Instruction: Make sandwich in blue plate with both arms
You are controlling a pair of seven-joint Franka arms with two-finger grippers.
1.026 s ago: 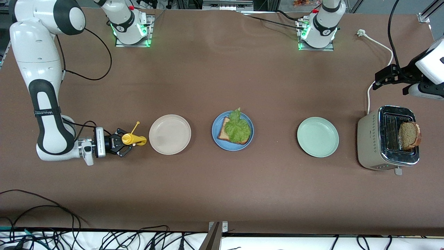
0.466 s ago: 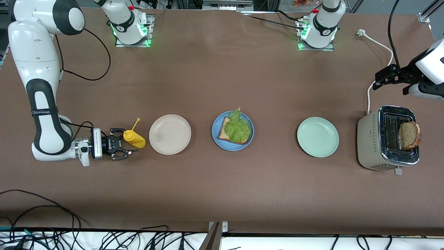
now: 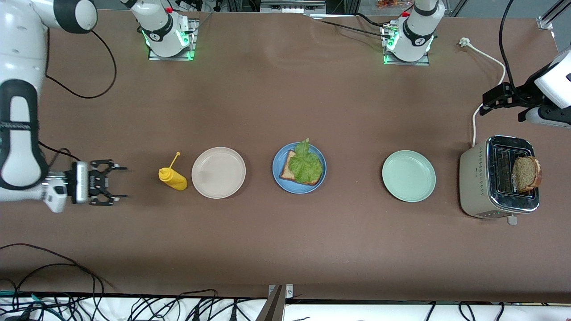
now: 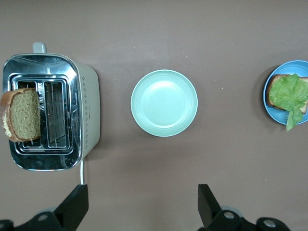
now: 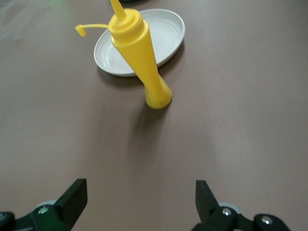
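Note:
The blue plate (image 3: pixel 298 189) (image 4: pixel 288 64) sits mid-table with one brown bread slice (image 3: pixel 287 170) on it and a frilly lettuce leaf (image 3: pixel 306 165) on top. Another bread slice (image 3: pixel 526 174) (image 4: pixel 21 118) stands in a slot of the toaster (image 3: pixel 477 178). My left gripper (image 3: pixel 483 103) (image 4: pixel 139 207) hangs open and empty, high above the table by the toaster. My right gripper (image 3: pixel 121 182) (image 5: pixel 139 202) is open and empty, low over the table, a short gap from a yellow squeeze bottle (image 3: pixel 172 177) (image 5: pixel 142 62).
A beige plate (image 3: pixel 218 172) (image 5: pixel 163 33) lies beside the bottle, toward the blue plate. A pale green plate (image 3: pixel 408 175) (image 4: pixel 164 103) lies between the blue plate and the toaster. The toaster's white cord (image 3: pixel 490 89) runs toward the arm bases. Cables hang along the table's near edge.
My right gripper opened, let go of the yellow bottle and drew back toward the right arm's end of the table. The bottle stays standing by the beige plate. The left arm waits unmoved.

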